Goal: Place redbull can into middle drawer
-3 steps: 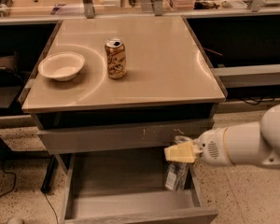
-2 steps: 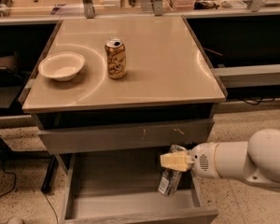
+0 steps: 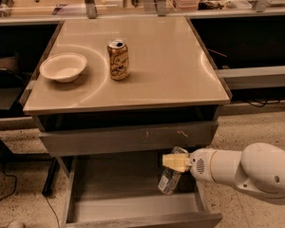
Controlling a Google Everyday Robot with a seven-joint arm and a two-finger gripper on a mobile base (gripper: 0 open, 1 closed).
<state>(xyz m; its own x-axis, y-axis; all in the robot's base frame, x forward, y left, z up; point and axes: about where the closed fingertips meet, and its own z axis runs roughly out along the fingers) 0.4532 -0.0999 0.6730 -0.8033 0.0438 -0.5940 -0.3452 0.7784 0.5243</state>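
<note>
The redbull can (image 3: 168, 180) is slim and silver-grey. It hangs tilted, its lower end down inside the open middle drawer (image 3: 114, 182), towards the right side of the bare grey tray floor. My gripper (image 3: 174, 162) comes in from the right on a white arm (image 3: 242, 170). Its yellowish fingers (image 3: 176, 163) are closed across the upper part of the can. I cannot tell whether the can's base touches the drawer floor.
A shut drawer front with yellowish scratch marks (image 3: 128, 137) is right above the open drawer. On the beige table top (image 3: 171, 70) stand a gold-brown can (image 3: 118, 60) and a white bowl (image 3: 63, 67). The open drawer's front panel (image 3: 142, 220) sticks out towards me.
My gripper has moved left and down with the can, bringing it lower into the open drawer. The table-top objects have not moved.
</note>
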